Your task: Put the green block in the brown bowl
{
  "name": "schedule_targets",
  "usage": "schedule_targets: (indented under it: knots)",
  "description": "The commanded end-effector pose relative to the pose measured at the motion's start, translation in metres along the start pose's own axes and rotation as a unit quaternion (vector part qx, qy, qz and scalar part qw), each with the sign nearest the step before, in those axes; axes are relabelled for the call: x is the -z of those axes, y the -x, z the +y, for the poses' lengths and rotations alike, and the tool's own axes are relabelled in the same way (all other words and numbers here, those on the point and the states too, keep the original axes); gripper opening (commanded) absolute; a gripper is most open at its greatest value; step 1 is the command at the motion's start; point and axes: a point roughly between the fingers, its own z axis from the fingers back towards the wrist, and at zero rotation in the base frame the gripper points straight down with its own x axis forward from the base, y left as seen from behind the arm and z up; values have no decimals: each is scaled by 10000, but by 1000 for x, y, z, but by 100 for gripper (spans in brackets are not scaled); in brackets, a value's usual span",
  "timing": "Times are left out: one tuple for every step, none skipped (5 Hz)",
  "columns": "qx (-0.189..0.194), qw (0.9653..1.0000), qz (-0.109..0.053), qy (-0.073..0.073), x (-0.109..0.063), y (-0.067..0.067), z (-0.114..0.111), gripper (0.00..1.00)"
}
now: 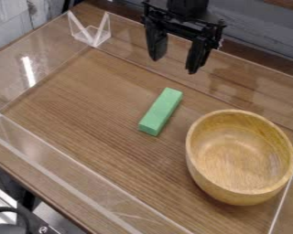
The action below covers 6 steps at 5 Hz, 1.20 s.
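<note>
round light-brown wooden bowl point(241, 155) sits empty; flat bright green block point(161, 111) lies apart; black gripper point(175, 54) hangs above, fingers spread.

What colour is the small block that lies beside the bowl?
The block is plain bright green, seen clearly in the camera view.

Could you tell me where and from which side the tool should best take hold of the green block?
Grip the green block at its middle, across its narrow width, coming straight down from above. It lies flat on the wooden table with its long sides free, and the open tool already points downward, so it probably needs little reorientation.
</note>
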Motion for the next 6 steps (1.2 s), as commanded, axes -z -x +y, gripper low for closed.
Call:
schedule_targets:
  knots:
    - [-130, 9999, -1, 16, -1, 3, 19, 100]
    - [-428, 9991, -8, -31, 2, 13, 69, 100]
    - [-788, 9965, -280, -36, -2, 31, 119, 100]
    - [-1013, 9932, -559, -92, -11, 33, 165, 100]
    - [-1342, 9889, -644, 4, -8, 30, 188, 100]
    - [-1412, 9875, -700, 30, -6, 22, 192, 100]
